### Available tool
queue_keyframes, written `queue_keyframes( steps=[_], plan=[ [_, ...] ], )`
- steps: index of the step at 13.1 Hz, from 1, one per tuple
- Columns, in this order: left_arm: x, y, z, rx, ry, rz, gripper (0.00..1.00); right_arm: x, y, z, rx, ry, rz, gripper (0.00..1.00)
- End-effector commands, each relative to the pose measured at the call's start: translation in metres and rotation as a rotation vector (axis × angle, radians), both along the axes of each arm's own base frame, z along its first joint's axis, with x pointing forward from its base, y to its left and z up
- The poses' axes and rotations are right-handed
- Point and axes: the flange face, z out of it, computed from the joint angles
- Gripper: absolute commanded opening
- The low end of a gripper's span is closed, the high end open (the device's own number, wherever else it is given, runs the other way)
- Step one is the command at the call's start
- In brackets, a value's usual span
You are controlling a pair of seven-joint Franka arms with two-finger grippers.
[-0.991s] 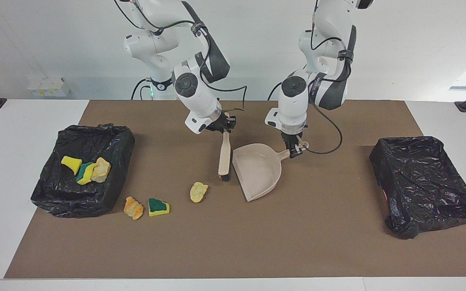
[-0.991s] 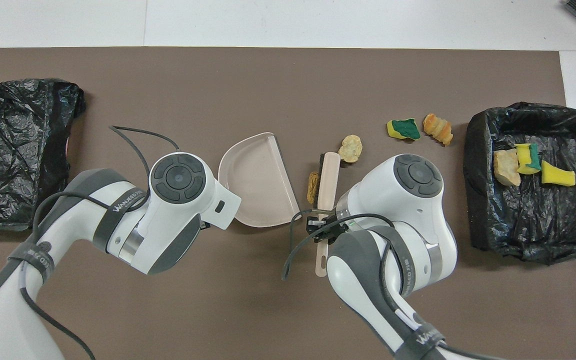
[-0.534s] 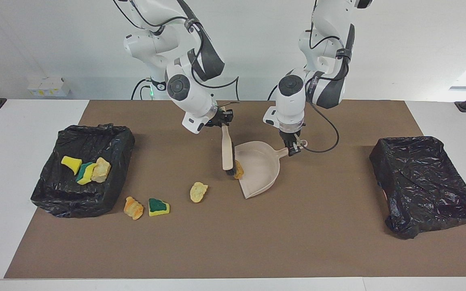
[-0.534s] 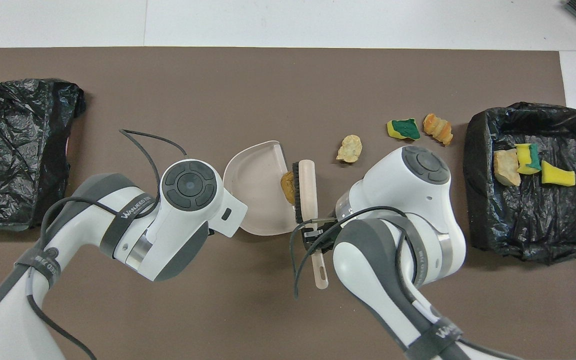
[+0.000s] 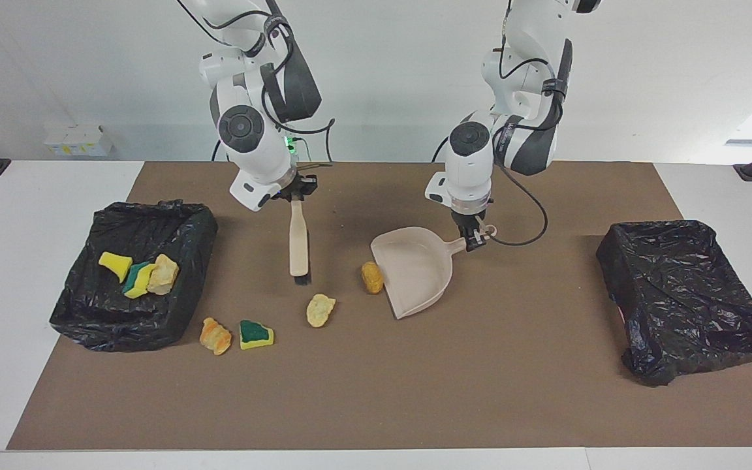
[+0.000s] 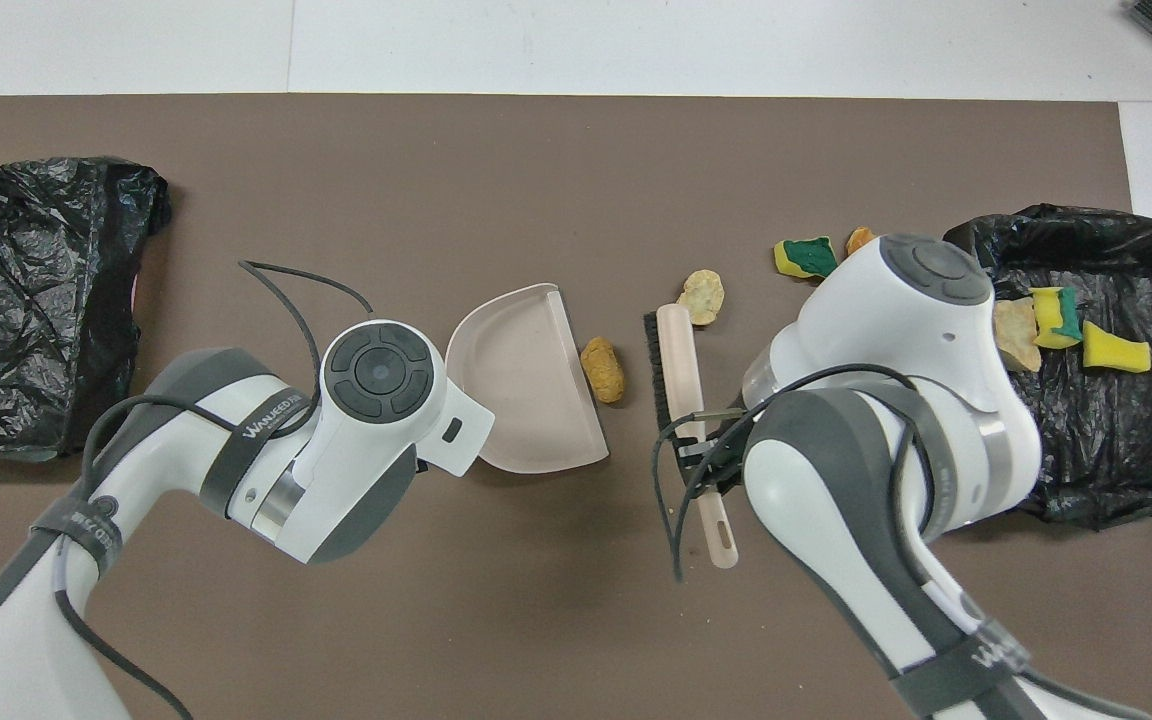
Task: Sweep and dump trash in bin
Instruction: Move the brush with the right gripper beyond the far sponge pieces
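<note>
My right gripper [image 5: 296,196] is shut on the handle of the beige brush [image 5: 298,245], whose dark bristles are raised clear of the mat. The beige dustpan [image 5: 415,271] rests on the mat, with my left gripper [image 5: 476,240] shut on its handle. Trash: an orange lump [image 5: 371,277] lies just outside the pan's open mouth, between pan and brush [image 6: 681,370]. A pale yellow lump [image 5: 320,309], a green-topped sponge [image 5: 256,334] and an orange lump [image 5: 215,335] lie on the mat, farther from the robots. The black-lined bin [image 5: 82,313] at the right arm's end holds three scraps.
A second black-lined bin [image 5: 686,297] sits at the left arm's end of the brown mat [image 5: 376,391]. In the overhead view my right arm covers part of the orange lump [image 6: 859,240] and the near edge of the bin [image 6: 1116,440].
The brush has swung away from the dustpan toward the right arm's end. The orange lump that sat at the pan's lip now lies on the mat just outside it.
</note>
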Motion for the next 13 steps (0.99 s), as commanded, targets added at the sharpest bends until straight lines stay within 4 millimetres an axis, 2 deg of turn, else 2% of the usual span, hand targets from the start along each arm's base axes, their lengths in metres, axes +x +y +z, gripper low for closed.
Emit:
queue_keyframes(
  steps=[1, 3, 6, 7, 9, 11, 13],
  plan=[
    [-0.009, 0.005, 0.005, 0.016, -0.018, 0.026, 0.00, 0.002, -0.031, -0.001, -0.096, -0.059, 0.015, 0.00],
    [-0.009, 0.005, 0.005, 0.014, -0.020, 0.034, 0.00, 0.009, -0.046, -0.009, -0.172, -0.088, 0.032, 0.00],
    [-0.009, 0.005, 0.005, 0.011, -0.022, 0.032, 0.00, 0.026, -0.070, -0.012, -0.182, -0.150, -0.016, 0.00],
    [-0.009, 0.005, 0.005, 0.012, -0.023, 0.031, 0.00, 0.034, -0.077, -0.025, -0.197, -0.161, -0.057, 0.00],
    [-0.009, 0.005, 0.005, 0.011, -0.022, 0.032, 0.00, 0.045, -0.080, -0.044, -0.242, -0.195, -0.123, 0.00],
    [-0.008, 0.004, 0.005, 0.010, -0.023, 0.032, 0.00, 0.056, -0.075, -0.062, -0.313, -0.220, -0.188, 0.00],
    [-0.009, 0.005, 0.004, 0.013, -0.021, 0.031, 0.00, 0.062, -0.080, -0.066, -0.343, -0.247, -0.188, 0.00]
  ],
)
